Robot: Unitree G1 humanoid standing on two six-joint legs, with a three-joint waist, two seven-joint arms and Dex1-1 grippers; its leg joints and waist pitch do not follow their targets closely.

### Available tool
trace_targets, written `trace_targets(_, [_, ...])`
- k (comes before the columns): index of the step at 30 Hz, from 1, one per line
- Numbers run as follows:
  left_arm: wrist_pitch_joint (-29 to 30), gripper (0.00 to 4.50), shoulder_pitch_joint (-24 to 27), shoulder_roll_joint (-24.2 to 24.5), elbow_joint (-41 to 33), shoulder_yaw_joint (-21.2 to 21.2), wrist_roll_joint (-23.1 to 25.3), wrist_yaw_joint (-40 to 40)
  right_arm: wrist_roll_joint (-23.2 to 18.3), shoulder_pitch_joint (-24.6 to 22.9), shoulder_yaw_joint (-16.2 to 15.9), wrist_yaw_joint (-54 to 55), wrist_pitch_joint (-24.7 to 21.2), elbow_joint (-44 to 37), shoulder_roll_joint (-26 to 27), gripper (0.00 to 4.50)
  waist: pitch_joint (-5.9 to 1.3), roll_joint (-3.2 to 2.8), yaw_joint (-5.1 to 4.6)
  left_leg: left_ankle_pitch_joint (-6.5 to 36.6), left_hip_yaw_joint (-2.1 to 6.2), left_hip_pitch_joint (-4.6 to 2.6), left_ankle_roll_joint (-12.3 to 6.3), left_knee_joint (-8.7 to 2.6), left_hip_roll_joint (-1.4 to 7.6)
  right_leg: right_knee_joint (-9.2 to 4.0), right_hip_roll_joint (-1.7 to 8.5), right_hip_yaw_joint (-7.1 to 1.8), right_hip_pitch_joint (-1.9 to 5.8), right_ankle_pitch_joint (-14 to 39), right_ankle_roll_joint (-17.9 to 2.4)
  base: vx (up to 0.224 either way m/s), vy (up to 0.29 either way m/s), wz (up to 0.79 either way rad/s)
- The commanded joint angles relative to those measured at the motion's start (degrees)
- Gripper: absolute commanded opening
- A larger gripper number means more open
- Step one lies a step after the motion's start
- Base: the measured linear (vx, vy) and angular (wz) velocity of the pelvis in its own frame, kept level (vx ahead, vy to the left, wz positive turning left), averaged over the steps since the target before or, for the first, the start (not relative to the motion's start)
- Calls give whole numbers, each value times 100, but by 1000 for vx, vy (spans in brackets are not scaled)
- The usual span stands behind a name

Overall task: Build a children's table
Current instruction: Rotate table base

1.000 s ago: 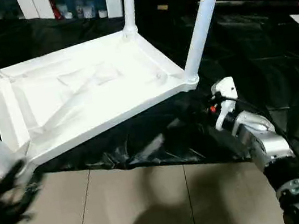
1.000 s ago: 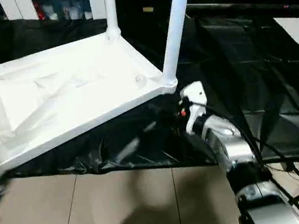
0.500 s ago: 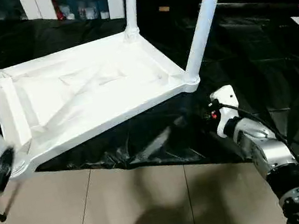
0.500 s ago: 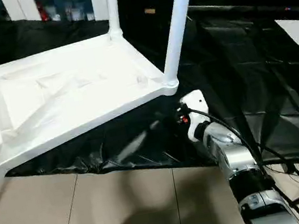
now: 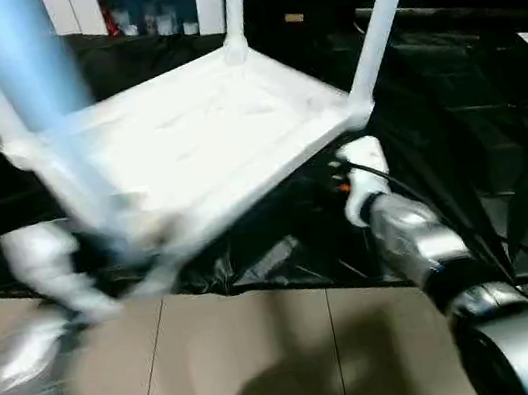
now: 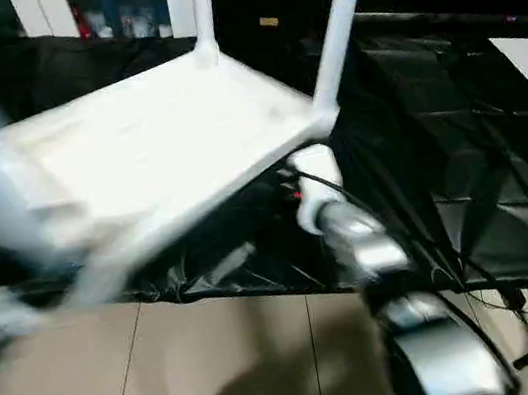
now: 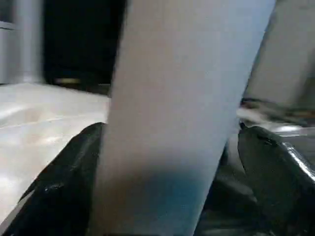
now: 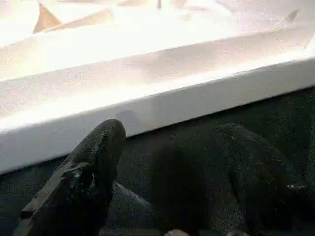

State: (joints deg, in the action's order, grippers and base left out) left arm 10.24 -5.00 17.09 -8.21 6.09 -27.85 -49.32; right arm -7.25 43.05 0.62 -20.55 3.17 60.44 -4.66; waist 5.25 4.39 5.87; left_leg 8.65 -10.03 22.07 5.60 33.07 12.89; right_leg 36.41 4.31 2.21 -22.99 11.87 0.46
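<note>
Now left hand spread around leg; right hand open beside tabletop.

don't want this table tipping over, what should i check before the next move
1. Left gripper at the near leg: ok.
2. Its hold on that leg: cannot tell, motion blur.
3. Right gripper jaws open, nothing between them: ok.
4. Right gripper close to the tabletop rim: ok.
5. Far leg and right leg standing in corner sockets: ok.
</note>
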Motion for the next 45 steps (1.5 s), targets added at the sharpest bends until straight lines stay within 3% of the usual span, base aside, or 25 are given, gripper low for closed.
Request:
trace_targets(1, [62,442,-212,-169,-70,-363,-38,-62,75,106,30,108,36,247,12,342,-442,-128,-18,1020,-75,-121,110,-340,-2,-301,225,-183,252,-174,-1233,0,0,0])
trace_targets(8, [-199,442,-1292,-1301,792,-1210,360,-58,-163,418,312,71,216,668,202,342,-459,-137,-45,1230,-61,-108,126,-325,1,-332,244,-183,268,130,-1177,0,0,0])
trace_targets(9, [-316,442,-1540,-1546,1078,-1330,447,-35,-212,420,367,35,250,700,181,342,-473,-239,-34,1262,-50,-125,136,-318,1,-327,252,-183,259,114,-1189,0,0,0])
trace_targets(10, [-387,442,-1693,-1694,1256,-1402,495,-16,-237,418,398,12,272,720,163,342,-474,-164,-55,1326,-62,-126,120,-304,4,-340,240,-182,267,78,-1244,0,0,0])
trace_targets(11, [-512,442,-1897,-1863,1538,-1483,571,38,-223,404,425,15,319,768,119,342,-486,-247,-47,1295,-48,-123,118,-299,0,-327,249,-181,272,20,-1268,0,0,0])
trace_targets(12, [-575,442,-1987,-1932,1669,-1515,607,65,-209,395,434,23,341,790,97,342,-478,-197,-76,1283,-61,-104,88,-299,-9,-345,232,-180,275,-10,-1268,0,0,0])
trace_targets(13, [-703,442,-2180,-2088,1987,-1537,671,122,-225,347,485,31,375,802,41,342,-503,-292,-69,1231,-46,-102,91,-280,-16,-314,240,-177,298,-136,-1318,0,0,0])
trace_targets(14, [-811,442,-2321,-2204,2230,-1553,716,163,-238,305,525,27,402,812,-6,342,-498,-323,-84,1246,-49,-101,72,-274,-28,-336,231,-177,292,-158,-1336,0,0,0])
trace_targets(15, [-874,442,-2400,-2272,2371,-1557,740,184,-251,278,551,20,416,815,-32,342,-513,-245,-76,1255,-61,-111,17,-258,-26,-341,232,-180,313,-187,-1394,0,0,0])
trace_targets(16, [-917,442,-2499,-2400,2550,-1599,758,173,-294,212,597,-48,434,798,-78,342,-514,-361,-82,1144,-53,-71,-110,-244,-44,-345,250,-180,337,-241,-1455,0,0,0])
trace_targets(17, [-926,442,-2531,-2459,2612,-1626,762,165,-316,182,618,-77,440,791,-96,342,-514,-361,-82,1144,-53,-71,-110,-244,-44,-345,250,-180,337,-241,-1455,0,0,0])
trace_targets(18, [-948,442,-2569,-2521,2690,-1640,773,149,-324,166,654,-104,456,807,-109,342,-531,-292,-86,1089,-59,-64,-200,-226,-46,-341,245,-182,362,-306,-1517,0,0,0])
trace_targets(19, [-966,442,-2593,-2560,2742,-1645,783,137,-326,161,679,-119,469,825,-115,342,-547,-294,-76,952,-60,-52,-316,-213,-46,-321,252,-180,376,-419,-1587,0,0,0])
trace_targets(20, [-975,442,-2581,-2612,2764,-1693,808,113,-312,134,674,-206,488,826,-113,342,-548,-304,-80,896,-60,-43,-366,-208,-46,-320,252,-177,373,-453,-1613,0,0,0])
trace_targets(21, [-1013,442,-2587,-2653,2818,-1716,833,87,-298,123,676,-271,514,844,-110,342,-533,-391,-104,921,-55,-37,-409,-211,-37,-341,246,-168,357,-443,-1660,0,0,0])
trace_targets(22, [-1079,442,-2580,-2680,2893,-1741,906,115,-287,125,674,-320,539,867,-93,342,-532,-366,-110,993,-55,-52,-461,-207,-35,-349,235,-161,355,-333,-1714,0,0,0])
trace_targets(26, [-1247,442,-2602,-2689,3071,-1739,997,146,-332,170,707,-444,542,920,-33,342,-519,-398,-117,1138,-51,-68,-467,-221,-19,-381,241,-154,332,22,-1711,0,0,0])
trace_targets(27, [-1282,442,-2602,-2674,3106,-1738,1044,195,-335,199,698,-499,548,937,11,342,-507,-353,-127,1213,-54,-70,-444,-234,-9,-396,238,-154,325,134,-1702,0,0,0])
trace_targets(29, [-1521,442,-2685,-2665,3332,-1658,1136,308,-247,323,639,-595,547,1028,168,342,-495,-363,-133,1284,-49,-66,-418,-247,-14,-410,250,-151,317,384,-1636,0,0,0])
trace_targets(30, [-1521,442,-2685,-2665,3332,-1658,1136,308,-247,323,639,-595,547,1028,168,342,-497,-306,-138,1311,-51,-68,-417,-253,-11,-427,252,-147,319,464,-1610,0,0,0])
trace_targets(31, [-1582,442,-2716,-2665,3399,-1631,1161,336,-221,368,620,-587,553,1056,207,342,-491,-336,-142,1357,-48,-76,-389,-257,-7,-425,262,-151,308,567,-1590,0,0,0])
trace_targets(33, [-1707,442,-2746,-2668,3476,-1597,1230,419,-195,461,607,-535,571,1098,260,342,-474,-273,-173,1414,-46,-59,-373,-269,-12,-443,264,-145,305,772,-1521,0,0,0])
trace_targets(34, [-1749,442,-2749,-2676,3493,-1584,1239,427,-197,492,622,-521,570,1109,272,342,-468,-310,-199,1447,-37,-53,-340,-278,-11,-462,282,-144,301,976,-1446,0,0,0])
trace_targets(36, [-1778,442,-2751,-2687,3499,-1564,1240,427,-200,545,645,-549,571,1123,294,342,-468,-276,-212,1426,-38,-46,-336,-281,-9,-467,275,-140,297,977,-1422,0,0,0])
trace_targets(45, [-1969,442,-2743,-2776,3500,-1542,1386,649,7,779,570,-268,657,1252,319,342,-484,-273,-216,1044,-51,-38,-560,-254,-3,-396,274,-145,288,300,-1593,0,0,0])
